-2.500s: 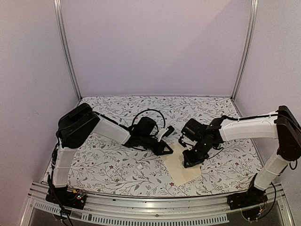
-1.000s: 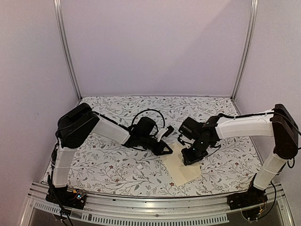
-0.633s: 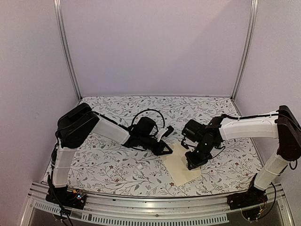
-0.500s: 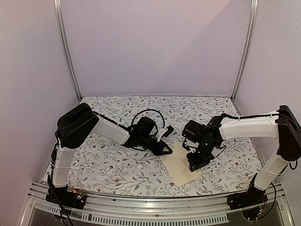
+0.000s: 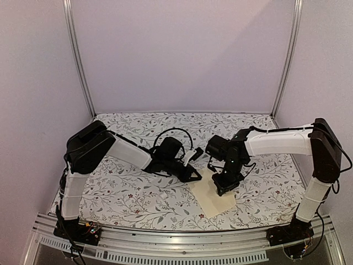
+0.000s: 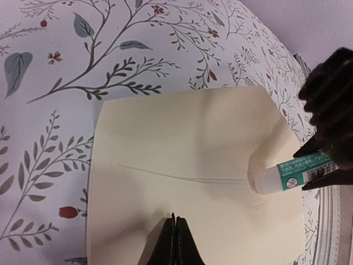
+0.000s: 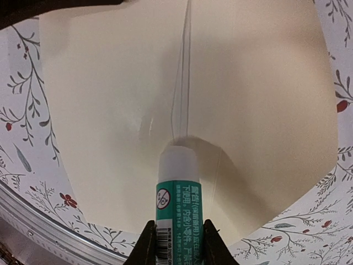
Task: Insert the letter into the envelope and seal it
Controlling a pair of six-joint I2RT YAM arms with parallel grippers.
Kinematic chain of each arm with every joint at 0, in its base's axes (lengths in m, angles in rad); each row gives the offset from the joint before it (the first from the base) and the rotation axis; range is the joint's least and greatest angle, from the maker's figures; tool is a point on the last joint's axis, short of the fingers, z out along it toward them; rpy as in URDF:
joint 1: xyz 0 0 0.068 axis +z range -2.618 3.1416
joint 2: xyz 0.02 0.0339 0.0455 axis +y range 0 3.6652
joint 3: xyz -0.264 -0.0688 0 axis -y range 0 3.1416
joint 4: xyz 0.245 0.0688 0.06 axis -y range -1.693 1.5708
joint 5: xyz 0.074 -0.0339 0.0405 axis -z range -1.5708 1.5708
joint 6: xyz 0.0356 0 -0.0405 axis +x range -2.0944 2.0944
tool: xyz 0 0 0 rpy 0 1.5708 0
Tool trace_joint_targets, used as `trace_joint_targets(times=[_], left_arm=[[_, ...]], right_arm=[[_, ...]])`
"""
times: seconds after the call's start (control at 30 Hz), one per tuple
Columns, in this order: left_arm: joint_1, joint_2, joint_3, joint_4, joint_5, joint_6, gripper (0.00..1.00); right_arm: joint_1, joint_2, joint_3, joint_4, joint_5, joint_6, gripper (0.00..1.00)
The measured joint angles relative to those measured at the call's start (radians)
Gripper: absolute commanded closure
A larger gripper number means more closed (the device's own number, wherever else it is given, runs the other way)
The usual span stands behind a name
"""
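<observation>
The envelope lies flat on the desk with no letter in sight, so insertion is probably done. The left gripper, clenched empty, pins its 10 o'clock corner. Toward 1 o'clock the right gripper grasps a glue stick, tip touching a seam line. Sealing looks unfinished.

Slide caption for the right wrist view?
Right gripper holds a glue stick tip-down against the cream envelope on the floral tablecloth.

The right gripper, with the glue stick, sits slightly further left on the envelope than a moment ago. Its arm's elbow leans further inward.
</observation>
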Motion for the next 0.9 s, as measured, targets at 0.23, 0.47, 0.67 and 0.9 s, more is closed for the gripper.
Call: trace_joint_targets(times=[0.23,0.47,0.67,0.9], left_arm=[[0.000,0.000,0.000,0.000,0.000,0.000,1.00],[0.000,0.000,0.000,0.000,0.000,0.000,1.00],[0.000,0.000,0.000,0.000,-0.003,0.000,1.00],[0.005,-0.005,0.000,0.002,-0.032,0.000,1.00]], right_arm=[[-0.022,0.063,0.071,0.022,-0.006,-0.038,1.00],[-0.046,0.093,0.097,0.027,-0.031,-0.064,1.00],[-0.056,0.142,0.145,0.049,-0.056,-0.079,1.00],[-0.071,0.151,0.159,0.089,-0.066,-0.078,1.00]])
